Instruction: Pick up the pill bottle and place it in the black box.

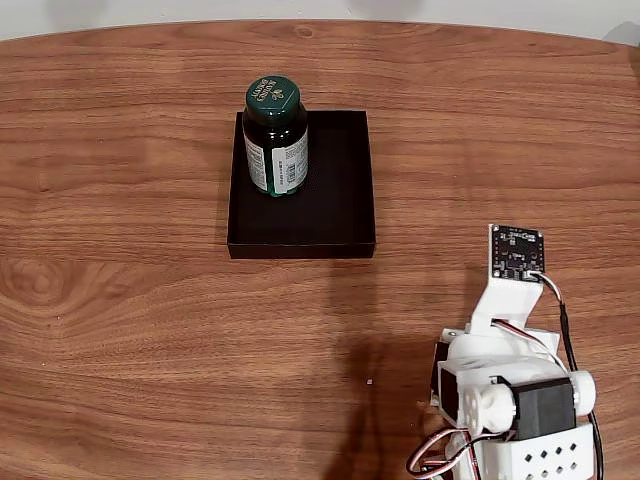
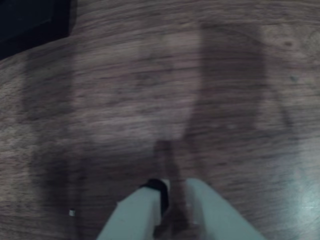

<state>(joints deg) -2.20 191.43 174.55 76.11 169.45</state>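
The pill bottle (image 1: pixel 276 137) stands upright in the black box (image 1: pixel 340 200), in its far-left corner in the fixed view, so the task looks done. The gripper (image 2: pixel 172 192), empty over bare tabletop (image 1: pixel 120 330), seems nearly closed, though blurred.

A brown wood-grain table (image 1: pixel 140 330) carries a shallow black box (image 1: pixel 335 215), and the white arm's base (image 1: pixel 530 455) sits near its edge.

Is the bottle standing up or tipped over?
Upright: the bottle stands on its base inside the box, near its back left corner, cap on top.
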